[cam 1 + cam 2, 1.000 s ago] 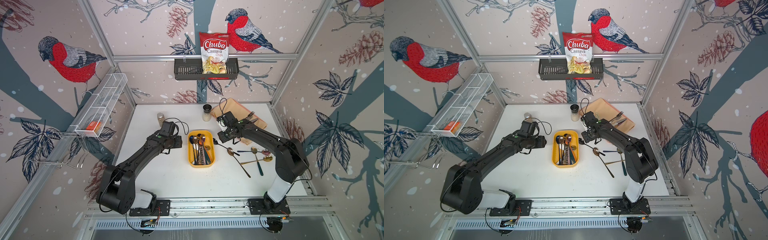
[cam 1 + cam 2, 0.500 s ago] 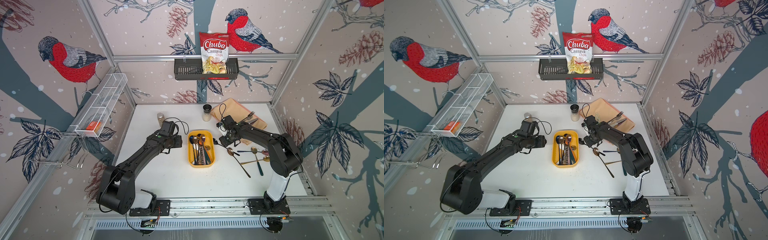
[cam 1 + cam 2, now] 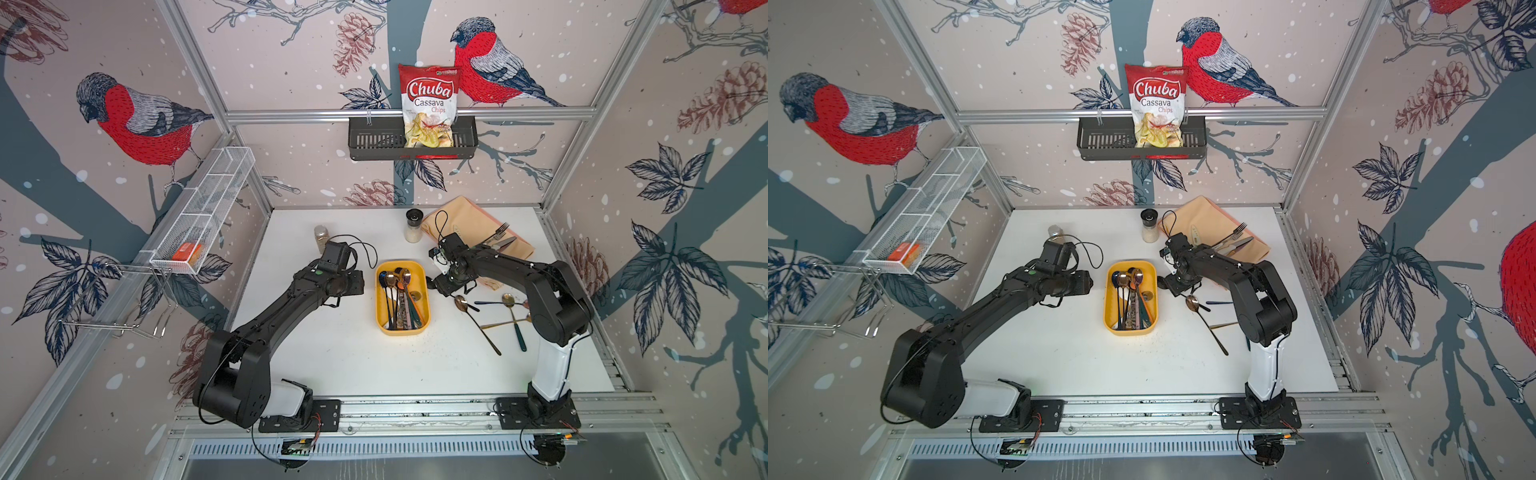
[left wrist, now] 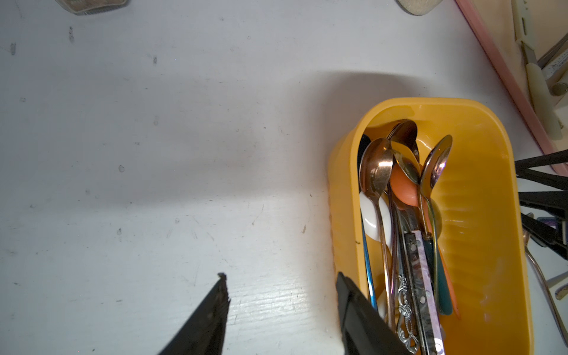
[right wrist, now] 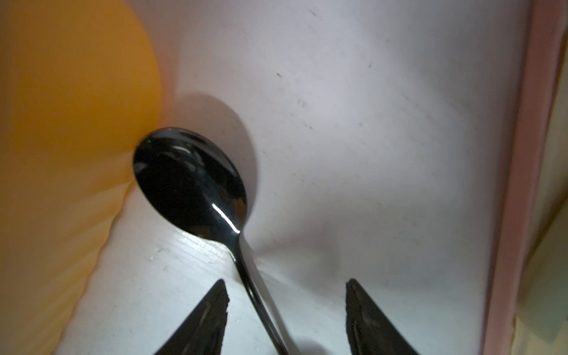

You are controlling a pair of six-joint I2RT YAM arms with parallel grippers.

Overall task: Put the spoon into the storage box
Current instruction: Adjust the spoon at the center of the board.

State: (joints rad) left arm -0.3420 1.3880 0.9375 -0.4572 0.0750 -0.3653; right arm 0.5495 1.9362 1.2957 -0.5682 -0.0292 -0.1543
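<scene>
So the white table (image 3: 353, 365) has the yellow storage box (image 3: 401, 265) about mid-way, already loaded with a pile of spoons (image 4: 399, 215). The one to go in next looks like the black spoon (image 5: 190, 184). It's lying flat on the table just beside the box's outer wall, bowl end nearest the yellow; can't tell if they touch.

The right gripper (image 5: 285, 282) hangs low over it, jaws about half spread with the handle running between them, nothing clamped yet. The left gripper (image 4: 281, 276) sits on the box's other side, also parted and empty.

I'd guess the spoon is stiff, light metal and pretty slick with that glossy finish. Best to pinch the thin handle just behind the neck, or the bowl end may swing down.
</scene>
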